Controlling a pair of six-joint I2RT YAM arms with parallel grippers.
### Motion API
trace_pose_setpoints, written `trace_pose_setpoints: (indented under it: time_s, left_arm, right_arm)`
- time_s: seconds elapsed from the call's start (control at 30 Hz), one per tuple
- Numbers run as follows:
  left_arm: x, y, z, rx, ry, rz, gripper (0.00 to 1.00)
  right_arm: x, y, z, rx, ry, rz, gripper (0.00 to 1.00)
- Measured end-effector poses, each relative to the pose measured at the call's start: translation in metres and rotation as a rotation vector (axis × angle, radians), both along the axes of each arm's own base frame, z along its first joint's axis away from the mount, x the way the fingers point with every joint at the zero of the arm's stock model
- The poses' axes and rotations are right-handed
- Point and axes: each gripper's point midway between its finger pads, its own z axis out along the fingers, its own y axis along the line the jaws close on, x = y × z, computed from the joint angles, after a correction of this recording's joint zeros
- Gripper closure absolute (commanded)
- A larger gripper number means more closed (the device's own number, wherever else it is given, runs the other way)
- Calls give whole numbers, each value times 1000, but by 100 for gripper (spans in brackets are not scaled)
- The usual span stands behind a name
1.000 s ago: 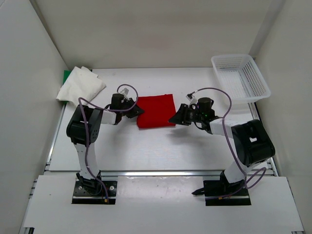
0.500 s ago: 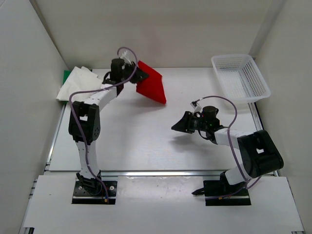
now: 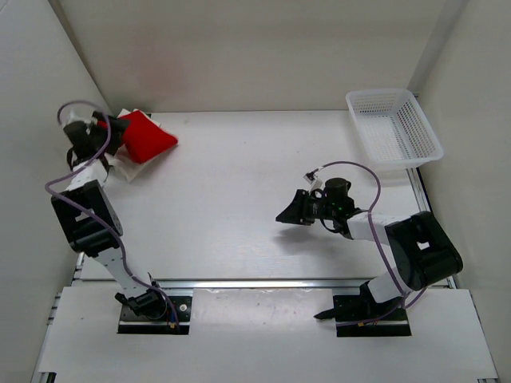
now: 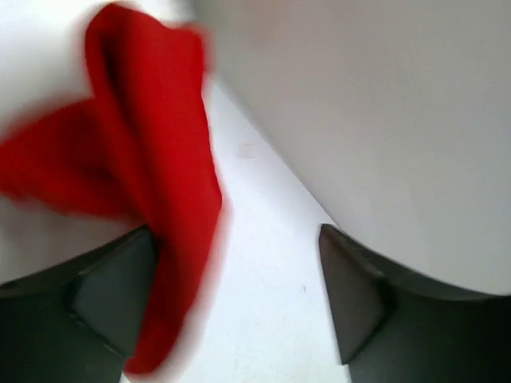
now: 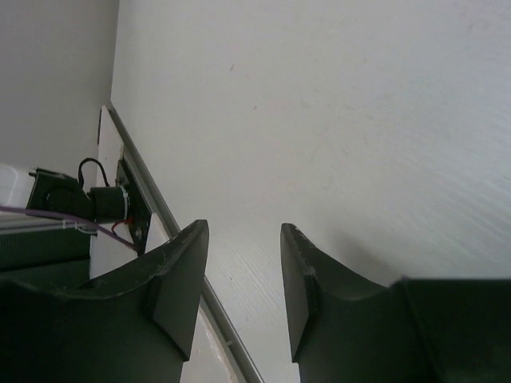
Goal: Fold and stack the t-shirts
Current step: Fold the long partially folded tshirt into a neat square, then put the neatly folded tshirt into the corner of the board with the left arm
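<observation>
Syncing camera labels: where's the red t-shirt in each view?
Top external: red t-shirt in the far left corner, right by the left gripper and partly over the off-white t-shirt.
Left wrist: fills the left half, blurred, against one finger of the open gripper.
Right wrist: not in view.
Shared landmark: the white table, visible in all three views.

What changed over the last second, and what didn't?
The left gripper lifted the red shirt from the middle and swung it to the far-left corner, over the white shirt; its jaws now stand open. The right gripper drew back slightly, open and empty. The basket stayed put.
</observation>
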Motion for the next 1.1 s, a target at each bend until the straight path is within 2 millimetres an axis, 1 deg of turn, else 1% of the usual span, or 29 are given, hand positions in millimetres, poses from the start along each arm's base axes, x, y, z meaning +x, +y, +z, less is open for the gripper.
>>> trace_pose_setpoints:
  time_s: [0.03,0.1,0.17,0.2,0.23,0.33,0.43,0.47,0.53,0.57,0.6,0.63,0.7,0.73,0.77,0.8,0.9,0.93,1.03,1.1]
  left_arm:
    - [-18,26,-22,-35,38,77,1]
    - [-47,55,-56,-98,94,185,2]
    - [-70,66,-83,-150,144,249,1]
    - [-78,67,-95,-175,168,267,1]
    - [-82,66,-102,-189,180,275,1]
    - [-88,58,-105,-197,187,276,2]
    - [-104,50,-94,-180,177,295,1]
    - [-111,49,-89,-166,171,308,1]
    - [-124,47,-78,-128,162,335,1]
    - [-129,46,-74,-106,161,346,1]
    - [-134,43,-70,-80,163,352,1]
    - [-138,36,-66,-53,162,342,1]
    - [-143,11,-61,-2,165,293,1]
    - [-146,-6,-60,15,164,251,1]
    - [-151,-29,-61,31,166,196,1]
    - [-156,-46,-63,40,168,156,1]
    - [-180,-107,-75,79,206,-14,1]
    - [-189,-123,-79,100,223,-63,2]
    - [-213,-164,-81,162,232,-200,2]
    - [-229,-175,-81,186,227,-250,2]
  right_arm:
    - [-3,2,-2,-2,5,12,60]
    - [-8,6,-6,-4,17,36,60]
    - [-13,9,-9,-6,25,57,60]
    - [-15,10,-10,-7,26,65,60]
    - [-16,11,-9,-6,24,73,60]
    - [-21,15,-10,-7,20,93,59]
    - [-27,17,-13,-12,27,104,58]
    - [-29,17,-15,-15,29,108,56]
    - [-33,17,-19,-25,37,108,42]
    - [-35,16,-22,-33,38,107,40]
    - [-36,17,-24,-44,37,105,21]
    - [-37,17,-27,-57,34,103,1]
    - [-40,18,-32,-89,24,105,1]
    - [-42,20,-31,-95,9,114,1]
    - [-45,22,-30,-98,-3,126,1]
    - [-47,24,-29,-95,-7,135,1]
    - [-60,25,-31,-90,-13,161,1]
    - [-65,25,-31,-87,-17,169,1]
    - [-74,24,-31,-82,-27,183,1]
    - [-76,23,-30,-80,-30,184,1]
